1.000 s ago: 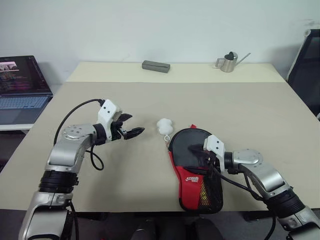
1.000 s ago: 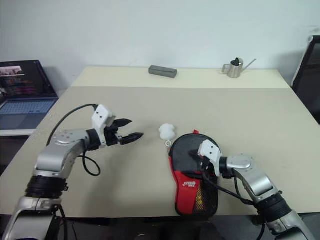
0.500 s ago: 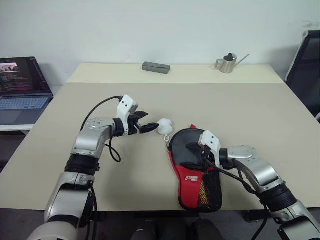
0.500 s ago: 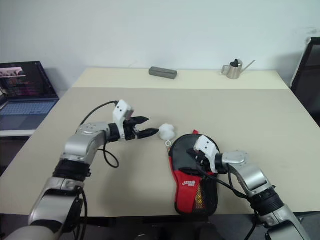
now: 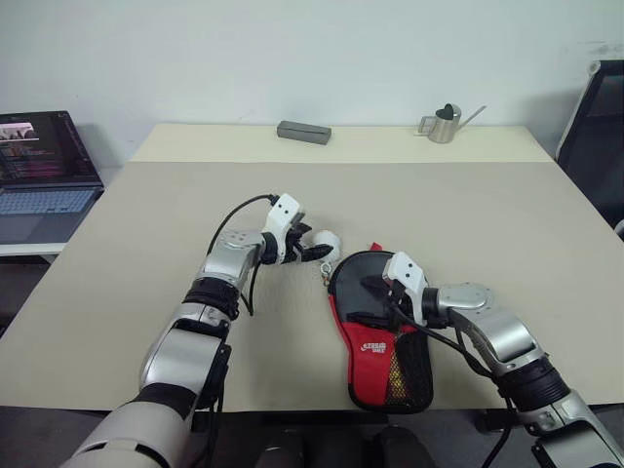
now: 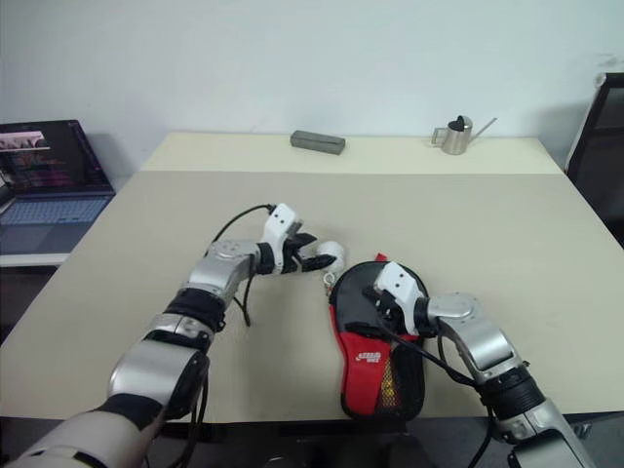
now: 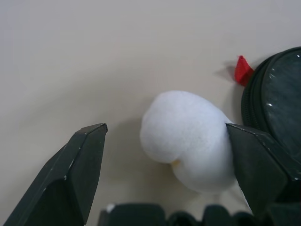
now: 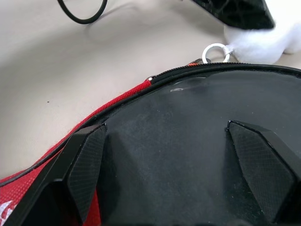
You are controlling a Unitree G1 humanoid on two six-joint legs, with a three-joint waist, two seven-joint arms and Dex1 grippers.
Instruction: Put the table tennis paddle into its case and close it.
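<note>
While the case (image 5: pixel 380 331) lies on the worktop (image 5: pixel 487 224), the left gripper (image 7: pixel 164 155) spreads its jaws around the white pom-pom (image 7: pixel 188 139); the right gripper (image 8: pixel 178 155) hangs spread over the case's black face.

Office: laptop (image 5: pixel 44 161) beside beige table (image 5: pixel 487 210).

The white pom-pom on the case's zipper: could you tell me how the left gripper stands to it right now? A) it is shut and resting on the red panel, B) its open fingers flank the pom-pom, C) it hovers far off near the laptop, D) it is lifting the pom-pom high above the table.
B: in the left wrist view the left gripper has one black finger on each side of the pom-pom, which lies on the table beside the case.
</note>
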